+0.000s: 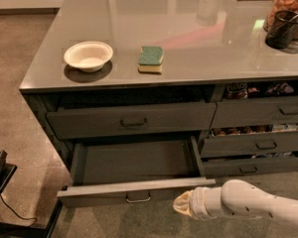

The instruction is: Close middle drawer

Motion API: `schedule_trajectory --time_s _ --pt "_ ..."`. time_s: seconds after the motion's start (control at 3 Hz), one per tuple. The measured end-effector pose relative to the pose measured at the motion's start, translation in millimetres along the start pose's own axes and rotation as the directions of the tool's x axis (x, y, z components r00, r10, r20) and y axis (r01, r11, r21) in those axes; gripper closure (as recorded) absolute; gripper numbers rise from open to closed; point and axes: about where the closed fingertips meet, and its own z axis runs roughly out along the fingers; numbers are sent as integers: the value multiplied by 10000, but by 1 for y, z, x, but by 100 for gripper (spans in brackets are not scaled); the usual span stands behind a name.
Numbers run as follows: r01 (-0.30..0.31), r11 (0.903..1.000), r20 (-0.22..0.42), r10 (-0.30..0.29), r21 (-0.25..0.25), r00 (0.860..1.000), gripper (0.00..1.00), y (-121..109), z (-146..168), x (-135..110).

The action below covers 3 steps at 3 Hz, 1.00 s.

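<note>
Facing the middle drawer [134, 166] front, jaws low right, drawer wide open

The gripper [182, 206] lies before the middle drawer [134, 161], toward its right end.

Glossy countertop [188, 38], matt middle drawer [134, 163] w/ metal pull [138, 198]; cream cloth-like pincer [182, 207] below its front.

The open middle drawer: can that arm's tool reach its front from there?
Probably yes. The tool hangs close to the front of the middle drawer, just right of its handle, with nothing between them.
</note>
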Motion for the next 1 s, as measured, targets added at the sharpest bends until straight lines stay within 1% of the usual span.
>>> schedule_trajectory --time_s 0.33,0.67,1.0 --pt "210 9983 170 -220 542 9996 100 -11 14 2" --pt "344 9925 447 -399 1171 9982 100 -27 24 1" --pt "443 9845 563 -546 1697 9969 100 -43 33 -1"
